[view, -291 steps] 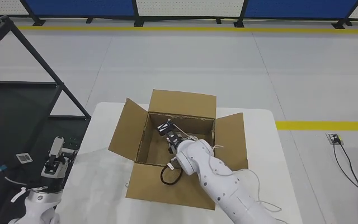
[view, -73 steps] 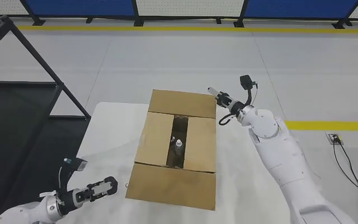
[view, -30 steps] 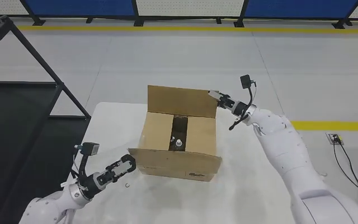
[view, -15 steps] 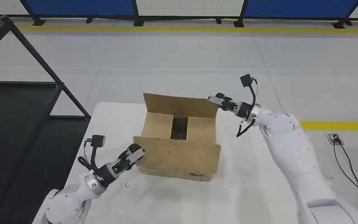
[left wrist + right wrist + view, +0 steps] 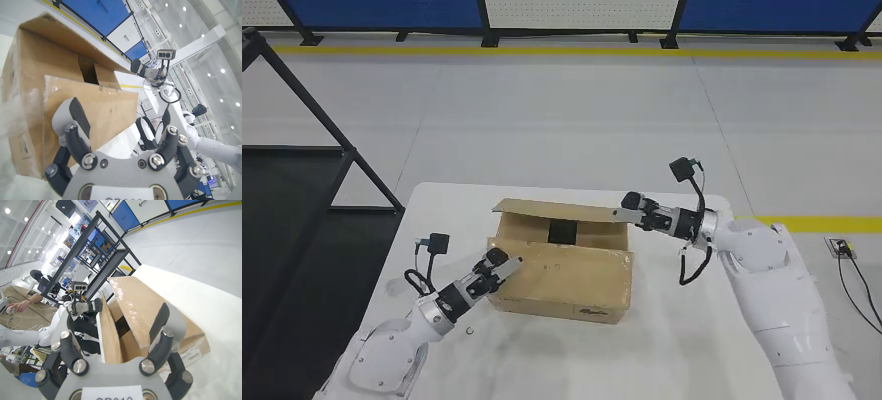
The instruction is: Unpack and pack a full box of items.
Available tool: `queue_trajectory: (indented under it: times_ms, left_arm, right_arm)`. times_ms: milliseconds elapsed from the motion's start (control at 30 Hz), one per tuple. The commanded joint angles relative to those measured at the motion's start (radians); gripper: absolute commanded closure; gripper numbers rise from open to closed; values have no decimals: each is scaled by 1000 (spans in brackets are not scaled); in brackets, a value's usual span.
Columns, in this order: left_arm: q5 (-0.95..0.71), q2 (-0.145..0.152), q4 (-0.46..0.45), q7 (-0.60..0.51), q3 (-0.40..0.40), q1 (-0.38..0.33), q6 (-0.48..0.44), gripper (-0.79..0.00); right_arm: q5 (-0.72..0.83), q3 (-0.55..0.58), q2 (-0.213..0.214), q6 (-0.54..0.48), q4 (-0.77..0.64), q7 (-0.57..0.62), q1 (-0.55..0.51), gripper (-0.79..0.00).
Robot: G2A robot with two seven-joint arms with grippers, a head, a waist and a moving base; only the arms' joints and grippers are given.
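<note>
A brown cardboard box (image 5: 572,285) stands in the middle of the white table (image 5: 692,330). Its near flap is folded over the top and its far flap (image 5: 557,209) stands tilted inward. A dark gap (image 5: 562,232) between them shows something black inside. My left gripper (image 5: 500,263) is open at the near flap's left corner, and the flap (image 5: 105,106) lies just beyond its fingers (image 5: 79,113). My right gripper (image 5: 627,207) is open at the far flap's right corner, with the box (image 5: 151,302) in front of its fingers (image 5: 162,321).
A black metal rack (image 5: 302,130) stands off the table's left side. White table surface runs to the right of the box and along the near edge (image 5: 642,370). Beyond the table is pale floor with a yellow line (image 5: 822,224).
Both arms have come in to the box. The near flap has swung up and over the top, and the far flap has risen and tipped inward, narrowing the opening.
</note>
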Motion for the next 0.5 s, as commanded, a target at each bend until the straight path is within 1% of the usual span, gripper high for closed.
queue_trajectory:
  times_ms: [0, 100, 267, 367, 467]
  left_arm:
    - [-2, -2, 9, 1, 9, -9, 2, -785]
    - [7, -5, 25, 6, 24, -27, 6, -785]
    - [46, -11, 33, 31, 55, -56, 11, -785]
    - [56, -15, 31, 41, 73, -71, 17, -785]
    - [68, -18, 33, 54, 87, -80, 20, -785]
  right_arm:
    - [9, 2, 5, 48, -26, 29, -10, -785]
    - [44, -8, 9, 121, -32, 81, -9, -785]
    - [59, -52, 8, 229, 9, 126, 29, -785]
    - [80, -81, 4, 266, 42, 152, 53, -785]
    - [116, -104, 0, 279, 74, 179, 72, -785]
